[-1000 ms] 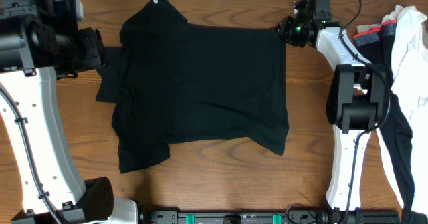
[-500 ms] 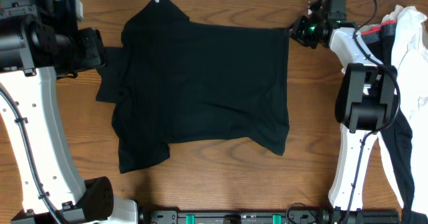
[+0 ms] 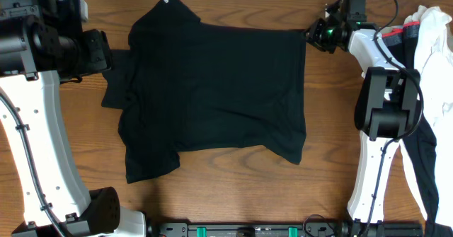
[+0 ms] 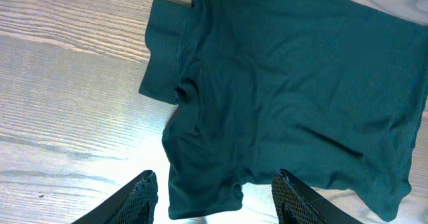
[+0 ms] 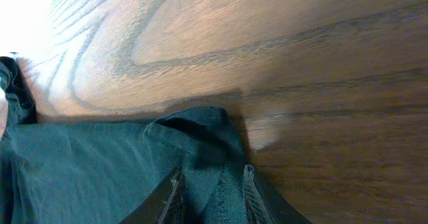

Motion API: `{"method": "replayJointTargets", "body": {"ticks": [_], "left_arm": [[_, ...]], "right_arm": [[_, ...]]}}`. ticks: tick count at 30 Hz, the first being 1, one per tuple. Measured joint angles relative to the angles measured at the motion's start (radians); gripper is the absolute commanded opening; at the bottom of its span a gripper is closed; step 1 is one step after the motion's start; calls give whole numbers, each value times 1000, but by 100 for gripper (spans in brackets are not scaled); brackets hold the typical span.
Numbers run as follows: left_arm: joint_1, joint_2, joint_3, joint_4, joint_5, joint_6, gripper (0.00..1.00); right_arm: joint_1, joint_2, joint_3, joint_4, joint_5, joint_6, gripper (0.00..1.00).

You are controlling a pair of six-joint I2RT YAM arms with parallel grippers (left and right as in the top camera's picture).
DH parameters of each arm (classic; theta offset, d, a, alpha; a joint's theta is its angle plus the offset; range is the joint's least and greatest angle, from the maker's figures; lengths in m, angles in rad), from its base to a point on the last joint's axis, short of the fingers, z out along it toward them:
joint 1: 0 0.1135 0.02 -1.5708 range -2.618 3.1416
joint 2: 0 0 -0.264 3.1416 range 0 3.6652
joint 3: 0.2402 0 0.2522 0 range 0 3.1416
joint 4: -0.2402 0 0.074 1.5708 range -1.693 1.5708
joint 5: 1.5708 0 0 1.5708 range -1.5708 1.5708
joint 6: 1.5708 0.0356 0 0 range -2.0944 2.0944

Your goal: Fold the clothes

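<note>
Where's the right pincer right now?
Overhead view: the right pincer is at the table's far right, on the black T-shirt's far right-hand corner, with the white cloth further right.

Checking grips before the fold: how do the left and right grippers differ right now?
The left gripper hangs open above the T-shirt, holding nothing; the right gripper is still partly open around its corner. Left is high over the sleeve side; right is low at the table. Both face the shirt.

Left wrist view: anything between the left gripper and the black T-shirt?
Nothing visible. The left gripper hangs open right over the T-shirt. Below its fingers there is only the shirt's lower edge and bare wooden table, with no other cloth or object in between.
</note>
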Motion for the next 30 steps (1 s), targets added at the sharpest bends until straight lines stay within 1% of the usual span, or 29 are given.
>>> {"method": "replayJointTargets", "body": {"ticks": [7, 11, 12, 14, 15, 17, 19, 24, 30], "left_arm": [[0, 0, 0, 0, 0, 0, 58], [0, 0, 0, 0, 0, 0, 58], [0, 0, 0, 0, 0, 0, 57], [0, 0, 0, 0, 0, 0, 57], [0, 0, 0, 0, 0, 0, 57], [0, 0, 0, 0, 0, 0, 58], [0, 0, 0, 0, 0, 0, 57], [0, 0, 0, 0, 0, 0, 57], [0, 0, 0, 0, 0, 0, 58]], "right_arm": [[18, 0, 0, 0, -1, 0, 24], [18, 0, 0, 1, 0, 0, 20], [17, 0, 0, 2, 1, 0, 21], [18, 0, 0, 5, 3, 0, 34], [18, 0, 0, 6, 4, -6, 34], [17, 0, 0, 8, 3, -11, 29], [16, 0, 0, 16, -5, -22, 27], [7, 0, 0, 49, -61, -31, 29], [3, 0, 0, 23, -81, -32, 29]]}}
